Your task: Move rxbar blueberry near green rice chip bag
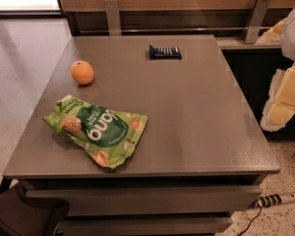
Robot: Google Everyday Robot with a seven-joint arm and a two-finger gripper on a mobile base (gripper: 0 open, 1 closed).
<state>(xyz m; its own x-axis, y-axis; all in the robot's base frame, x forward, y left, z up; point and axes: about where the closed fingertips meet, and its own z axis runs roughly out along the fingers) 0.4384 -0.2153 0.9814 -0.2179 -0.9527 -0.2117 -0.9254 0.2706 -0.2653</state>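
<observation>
Obs.: rxbar blueberry [164,52] lies flat on the far part of the grey table [211,132], slightly right of the table's middle, with its long side running left to right. Dark navy wrapper, faint white print. Nothing touches it.

Gripper [280,102]: pale yellow and cream, at the right edge of the view, beyond the table's right side and above the floor there. It sits well apart from the bar, to the right of it and nearer. It touches no object. It is spread wide open.

Orange [82,73]: left of the bar and a little nearer, resting on the table and apart from both bar and bag.

Green rice chip bag [96,129]: crinkled and lying flat on the near-left part of the table, with one corner close to the near edge. Well apart from the bar, with the orange roughly between the two but off to the left.

Surroundings: two metal brackets [112,16] stand against the wood panel behind the far edge. A white power strip [278,199] lies on the speckled floor at near right.
</observation>
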